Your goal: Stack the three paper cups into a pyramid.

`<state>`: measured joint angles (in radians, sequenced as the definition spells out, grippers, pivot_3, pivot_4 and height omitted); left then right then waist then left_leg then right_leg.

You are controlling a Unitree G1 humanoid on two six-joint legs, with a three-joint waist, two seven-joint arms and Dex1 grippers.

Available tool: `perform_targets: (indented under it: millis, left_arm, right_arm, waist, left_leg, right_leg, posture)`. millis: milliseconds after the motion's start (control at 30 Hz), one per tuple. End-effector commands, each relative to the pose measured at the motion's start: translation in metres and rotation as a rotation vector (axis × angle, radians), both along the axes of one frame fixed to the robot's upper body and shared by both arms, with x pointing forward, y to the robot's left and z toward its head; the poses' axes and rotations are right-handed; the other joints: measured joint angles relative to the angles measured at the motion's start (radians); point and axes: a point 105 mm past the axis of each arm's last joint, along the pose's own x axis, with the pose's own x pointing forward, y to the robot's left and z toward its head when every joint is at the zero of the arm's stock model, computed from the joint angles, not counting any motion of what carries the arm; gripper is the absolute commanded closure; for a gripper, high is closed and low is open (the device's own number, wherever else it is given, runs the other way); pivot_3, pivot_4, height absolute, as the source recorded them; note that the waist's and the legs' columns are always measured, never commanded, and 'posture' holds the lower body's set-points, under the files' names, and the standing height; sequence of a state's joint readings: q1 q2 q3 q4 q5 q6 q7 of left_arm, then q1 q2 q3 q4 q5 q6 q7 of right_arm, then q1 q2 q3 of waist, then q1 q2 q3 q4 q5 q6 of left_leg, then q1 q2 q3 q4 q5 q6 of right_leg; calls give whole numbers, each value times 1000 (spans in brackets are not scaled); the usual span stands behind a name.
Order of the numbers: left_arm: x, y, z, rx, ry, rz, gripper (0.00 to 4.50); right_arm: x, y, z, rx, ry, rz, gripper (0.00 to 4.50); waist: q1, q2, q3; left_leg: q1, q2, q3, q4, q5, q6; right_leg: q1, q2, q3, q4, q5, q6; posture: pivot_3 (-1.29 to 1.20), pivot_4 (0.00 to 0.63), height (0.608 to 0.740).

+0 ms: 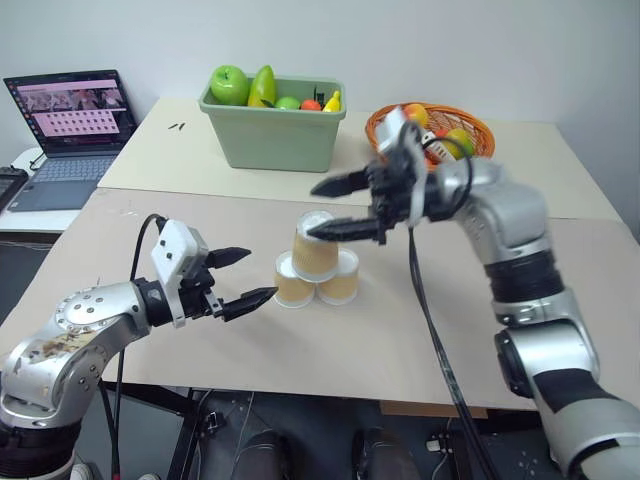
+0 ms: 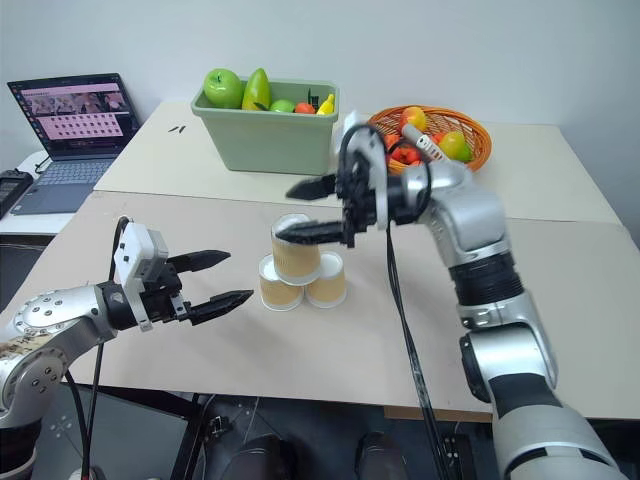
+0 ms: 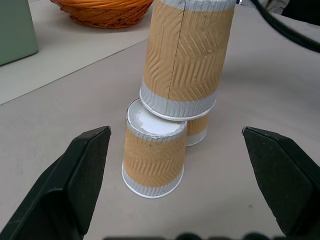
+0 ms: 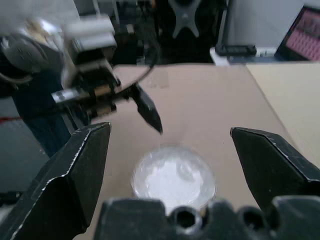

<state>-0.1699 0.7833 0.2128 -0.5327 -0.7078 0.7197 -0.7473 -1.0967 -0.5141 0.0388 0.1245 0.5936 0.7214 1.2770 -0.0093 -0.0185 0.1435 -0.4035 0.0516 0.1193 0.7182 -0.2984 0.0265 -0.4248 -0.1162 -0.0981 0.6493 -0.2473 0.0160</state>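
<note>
The three paper cups stand upside down near the table's middle. Two of them (image 1: 293,283) (image 1: 341,279) sit side by side, and the third (image 1: 316,250) rests on top across both. My right gripper (image 1: 313,211) is open, level and pointing left, just above the top cup. Its lower finger crosses the cup's upper edge in the head views. The right wrist view looks down on that cup's white base (image 4: 173,177) between the wide-spread fingers. My left gripper (image 1: 260,274) is open just left of the stack, level with the lower cups and holding nothing.
A green bin (image 1: 272,140) of toy fruit stands behind the cups. An orange wicker basket (image 1: 478,128) of fruit sits at the back right. An open laptop (image 1: 72,125) is on a side table at the far left. Black cables hang from both arms.
</note>
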Motion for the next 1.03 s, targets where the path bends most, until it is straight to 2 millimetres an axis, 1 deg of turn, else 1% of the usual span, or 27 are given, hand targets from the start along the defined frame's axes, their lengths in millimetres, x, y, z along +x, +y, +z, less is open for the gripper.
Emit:
perform_targets:
  millis: [33, 67, 100, 133, 167, 233, 267, 300, 367, 400, 433, 500, 533, 633, 700, 733, 833, 933, 1033]
  left_arm:
    - [2, 6, 12, -38, -53, 46, 0]
    - [5, 12, 11, -58, -53, 92, 0]
    - [9, 19, 9, -76, -56, 145, 0]
    - [13, 27, 6, -91, -60, 205, 0]
    - [17, 36, 3, -102, -65, 273, 0]
    - [25, 54, -4, -125, -82, 417, 0]
    - [30, 65, -9, -131, -90, 508, 0]
    - [33, 74, -13, -140, -98, 580, 0]
    - [36, 86, -16, -167, -124, 691, 0]
    - [39, 94, -19, -179, -139, 763, 0]
    - [41, 101, -21, -189, -150, 823, 0]
    - [47, 117, -25, -213, -181, 966, 0]
    - [51, 124, -27, -211, -198, 1031, 0]
    - [64, 140, -33, -248, -224, 1184, 0]
    - [73, 143, -39, -261, -225, 1228, 0]
    - [76, 143, -41, -263, -228, 1234, 0]
    - [81, 148, -42, -269, -254, 1270, 0]
    - [85, 152, -41, -270, -276, 1291, 0]
    - [86, 154, -38, -278, -293, 1305, 0]
  right_arm:
    - [-25, -29, 55, 215, -3, 54, 40]
    - [-19, -38, 64, 271, 5, -14, 40]
    - [-7, -46, 68, 313, 21, -113, 40]
    - [8, -54, 66, 341, 41, -230, 40]
    - [24, -63, 59, 341, 44, -368, 40]
    - [60, -85, 24, 254, 36, -697, 40]
    - [75, -99, 0, 166, 11, -855, 40]
    - [83, -111, -21, 98, -1, -964, 40]
    - [92, -128, -55, 26, 5, -1117, 40]
    - [96, -136, -77, -37, -4, -1195, 40]
    - [98, -142, -94, -86, -11, -1253, 40]
    - [101, -154, -122, -133, -9, -1369, 40]
    - [102, -158, -131, -124, -10, -1424, 40]
    - [100, -166, -137, -6, -78, -1549, 40]
    - [93, -168, -150, 37, -87, -1601, 40]
    - [90, -169, -157, 33, -83, -1623, 40]
    - [87, -171, -169, 20, -70, -1652, 40]
    - [86, -171, -174, 26, -46, -1656, 40]
    - [85, -170, -175, 14, -60, -1654, 40]
  waist:
    - [0, 0, 0]
    - [0, 0, 0]
    - [0, 0, 0]
    - [0, 0, 0]
    - [0, 0, 0]
    - [-3, -1, -1]
    - [-3, -2, -1]
    - [-3, -3, -2]
    - [2, -4, -3]
    - [3, -4, -3]
    - [3, -3, -2]
    - [4, -3, -2]
    - [4, -3, -2]
    - [1, -3, -2]
    - [0, -4, -3]
    - [1, -4, -3]
    - [-2, -4, -3]
    - [-4, -4, -3]
    - [-5, -4, -3]
  left_leg:
    - [0, 0, 0, 0, 0, 0]
    - [0, 0, 0, 0, 0, 0]
    - [0, 0, 0, 0, 0, 0]
    - [1, 0, 0, 0, 0, 0]
    - [2, 0, 0, -1, 0, 0]
    - [4, 0, 2, -1, 0, 0]
    - [6, 0, 2, -2, 0, 0]
    - [6, 0, 2, -2, 0, 0]
    - [5, -1, 2, -3, 0, -1]
    - [3, -1, 3, -3, 1, -1]
    - [3, -2, 3, -3, 1, 0]
    - [2, -3, 4, -4, 1, 0]
    - [1, -3, 5, -3, 1, 0]
    - [3, -3, 8, -3, 3, -1]
    - [4, -3, 9, -3, 4, -1]
    - [5, -3, 9, -3, 4, -2]
    - [4, -2, 11, -3, 4, -2]
    - [4, -2, 11, -3, 4, -1]
    - [4, -2, 11, -3, 4, -2]
  right_leg:
    - [0, 0, 0, 0, 0, 0]
    - [0, 0, 0, 0, 0, 0]
    - [1, 0, 0, 0, 0, 0]
    - [1, 0, 0, 0, 0, 0]
    - [2, 0, 1, 0, 0, 0]
    - [2, -1, 2, 0, 0, 0]
    - [3, -1, 2, 0, 0, 0]
    - [3, -1, 2, 0, 0, 0]
    - [3, -2, 2, 0, 0, 0]
    - [1, -3, 2, 1, 0, 0]
    - [0, -4, 2, 2, 0, 0]
    - [-2, -5, 1, 2, 0, 0]
    - [-1, -5, 1, 2, 0, 0]
    - [0, -4, 0, 0, 0, 0]
    - [1, -4, 0, -1, 0, 0]
    - [2, -4, 0, -1, 0, 0]
    - [1, -5, 1, 1, 0, 0]
    - [0, -4, 0, 1, 0, 0]
    - [1, -4, 0, 0, 0, 0]
  posture:
    - [0, 150, 708]
    - [0, 150, 708]
    - [0, 150, 708]
    - [0, 150, 708]
    - [0, 150, 708]
    - [0, 150, 708]
    - [0, 150, 708]
    - [0, 150, 708]
    - [0, 150, 708]
    - [0, 150, 708]
    - [0, 150, 708]
    - [0, 150, 708]
    - [0, 150, 708]
    - [0, 150, 708]
    - [0, 150, 708]
    - [0, 150, 708]
    - [0, 150, 708]
    - [0, 150, 708]
    - [0, 150, 708]
